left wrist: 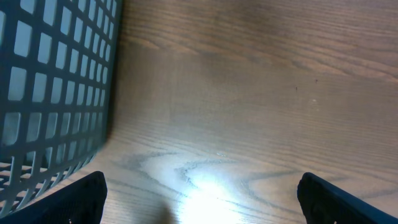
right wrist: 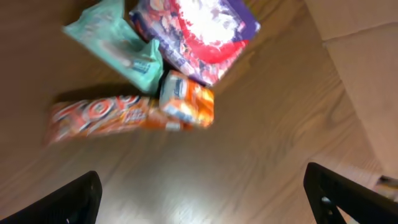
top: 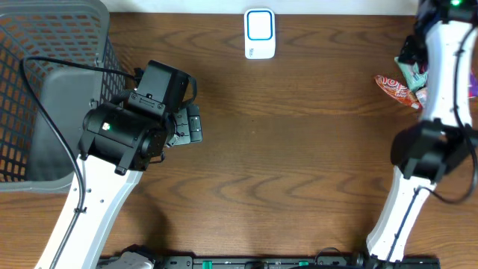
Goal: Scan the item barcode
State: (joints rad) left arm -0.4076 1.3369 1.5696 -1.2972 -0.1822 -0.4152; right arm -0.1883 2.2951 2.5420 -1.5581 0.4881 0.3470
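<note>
Left gripper: your left gripper (left wrist: 200, 190) is hanging over bare table (top: 299, 149) with its fingers released wide, gripping nothing. The grey mesh basket (left wrist: 50, 93) is sitting right beside it.
Right gripper: your right gripper (right wrist: 202, 186) is hovering with its fingers spread wide too, nothing between them.
Items: the long orange packet (right wrist: 102, 118) is lying flat on the wood below that gripper, with the small orange pack (right wrist: 186, 102) touching its end. The teal pouch (right wrist: 118, 43) and purple bag (right wrist: 199, 31) are bunching up just behind.
Barcode: it's looking too blurry to tell.
Scanner: the white scanner (top: 260, 33) is sitting at the far middle edge, well apart from the pile.
Box: a cardboard box (right wrist: 367, 81) is sitting near the snacks.
</note>
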